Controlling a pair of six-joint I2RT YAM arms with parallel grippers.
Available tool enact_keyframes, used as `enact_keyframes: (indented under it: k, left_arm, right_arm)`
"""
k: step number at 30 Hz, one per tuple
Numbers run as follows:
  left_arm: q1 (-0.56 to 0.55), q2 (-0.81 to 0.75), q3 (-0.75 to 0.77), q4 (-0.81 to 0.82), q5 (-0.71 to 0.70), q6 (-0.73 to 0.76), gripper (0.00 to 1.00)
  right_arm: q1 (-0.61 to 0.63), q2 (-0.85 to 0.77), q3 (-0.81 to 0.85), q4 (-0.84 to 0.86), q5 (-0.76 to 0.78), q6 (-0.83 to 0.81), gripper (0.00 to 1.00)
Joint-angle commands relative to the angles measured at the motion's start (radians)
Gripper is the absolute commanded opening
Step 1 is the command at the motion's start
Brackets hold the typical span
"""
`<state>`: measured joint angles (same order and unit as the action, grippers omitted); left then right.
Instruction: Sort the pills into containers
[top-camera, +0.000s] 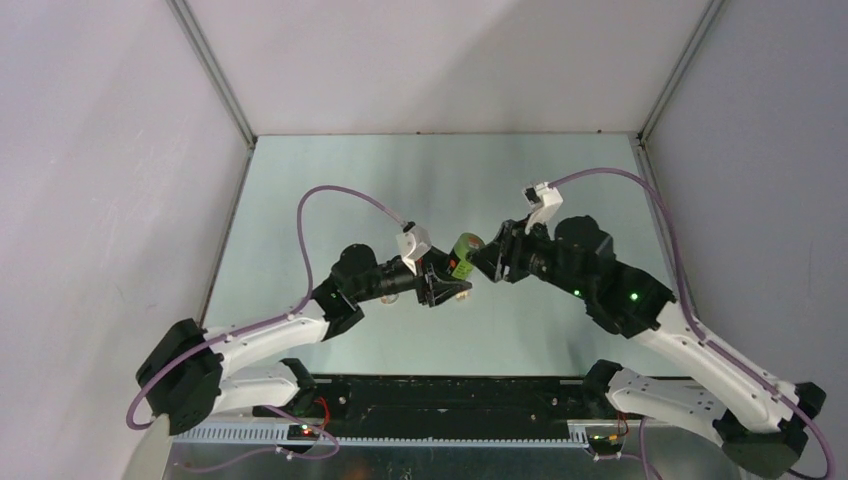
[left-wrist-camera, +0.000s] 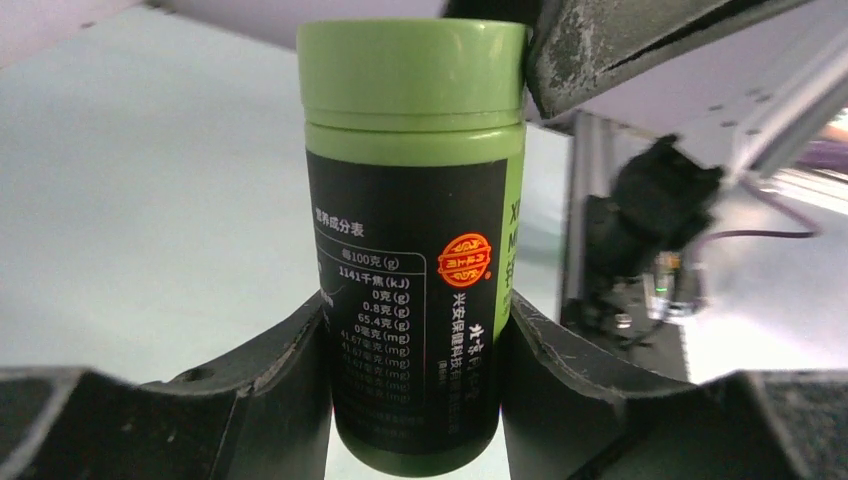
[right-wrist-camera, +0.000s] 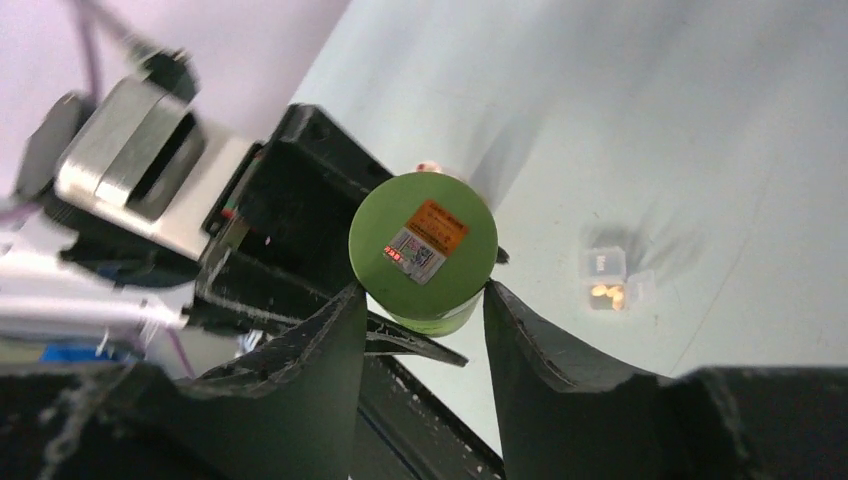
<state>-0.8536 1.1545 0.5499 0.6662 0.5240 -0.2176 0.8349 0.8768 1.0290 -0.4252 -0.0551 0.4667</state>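
Left hand clenched round bottle, right hand grasping cap; twist squarely, without squeezing harder; hold bottle steady to avoid spilling short of pill box.

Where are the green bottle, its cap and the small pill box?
green bottle (left-wrist-camera: 400, 330): left wrist view, on its black label.
cap (right-wrist-camera: 423, 243): right wrist view, on its top sticker.
pill box (right-wrist-camera: 607, 292): right wrist view, on its filled compartment.

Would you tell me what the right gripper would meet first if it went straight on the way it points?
The lid of the green pill bottle, between the right gripper's fingers. Beyond it, probably the left gripper holding the bottle's body; depth is unclear.
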Motion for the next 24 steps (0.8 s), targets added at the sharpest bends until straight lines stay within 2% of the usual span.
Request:
enact_keyframes:
  k: [1,4,6,7,8,9,11,13,16,21,24]
  left_arm:
    - [-0.018,-0.072,0.054,-0.058,-0.128,0.181,0.00]
    - [-0.018,-0.088,0.065,-0.114,-0.185,0.213,0.00]
    - [-0.018,-0.092,0.069,-0.134,-0.194,0.216,0.00]
    - [-0.018,-0.093,0.069,-0.138,-0.194,0.216,0.00]
    - [-0.018,-0.093,0.069,-0.141,-0.188,0.216,0.00]
    - [-0.018,-0.094,0.068,-0.141,-0.184,0.216,0.00]
    - [-0.018,-0.093,0.067,-0.137,-0.169,0.216,0.00]
    - [-0.019,-0.092,0.068,-0.134,-0.144,0.214,0.00]
    - [-0.019,-0.091,0.067,-0.119,-0.101,0.199,0.00]
    - [-0.019,-0.093,0.055,-0.065,-0.030,0.168,0.00]
    - [-0.019,-0.091,0.053,-0.035,0.006,0.146,0.00]
  right_arm:
    - [0.053,0.097,0.046,0.015,0.444,0.140,0.25]
    - [0.086,0.138,0.079,0.009,0.532,0.138,0.26]
    - [0.089,0.144,0.093,0.015,0.525,0.116,0.32]
    - [0.088,0.142,0.095,0.018,0.494,0.105,0.46]
    - [0.088,0.133,0.094,0.028,0.474,0.077,0.50]
    - [0.087,0.127,0.095,0.031,0.427,0.060,0.61]
    - [0.075,0.090,0.095,0.038,0.334,0.007,0.73]
    - [0.046,0.053,0.087,0.041,0.213,-0.047,0.79]
    - [-0.026,-0.001,0.063,0.046,0.007,-0.101,0.82]
    - [-0.155,-0.069,0.015,0.055,-0.191,-0.095,0.83]
    - [-0.170,-0.069,0.008,0.060,-0.327,-0.107,0.85]
